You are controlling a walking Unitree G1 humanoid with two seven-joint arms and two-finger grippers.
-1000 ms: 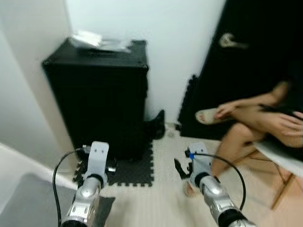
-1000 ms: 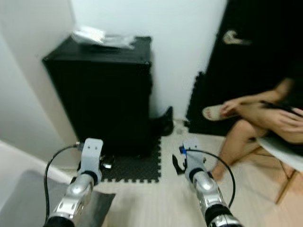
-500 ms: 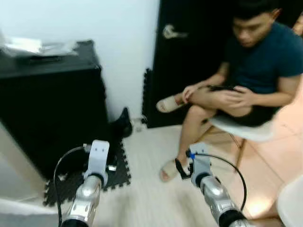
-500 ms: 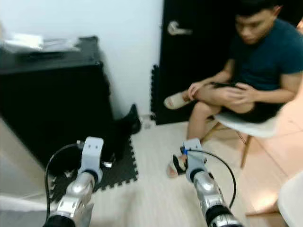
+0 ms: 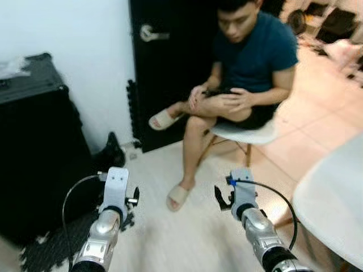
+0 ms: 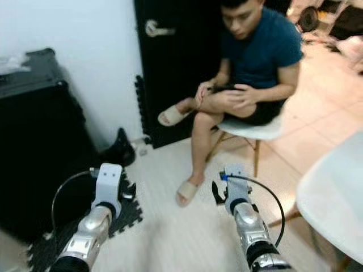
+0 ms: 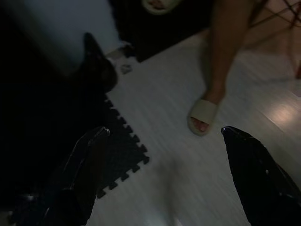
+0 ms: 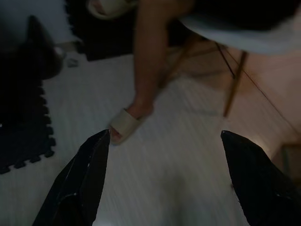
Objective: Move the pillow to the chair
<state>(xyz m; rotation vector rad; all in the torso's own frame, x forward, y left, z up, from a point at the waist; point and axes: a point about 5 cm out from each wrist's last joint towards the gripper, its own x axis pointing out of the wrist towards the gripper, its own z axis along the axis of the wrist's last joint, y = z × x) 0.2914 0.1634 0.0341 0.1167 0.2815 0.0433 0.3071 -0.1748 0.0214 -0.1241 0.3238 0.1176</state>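
Camera view swung rightward since earlier frames: black cabinet now at far left, seated person central. Pillow not identifiable. White moulded chair, near right, unoccupied; second white chair under person. Left tool and right tool both spread wide, empty, raised over pale floor. Person's sandalled foot on floor ahead between tools. Black foam mat beside cabinet.
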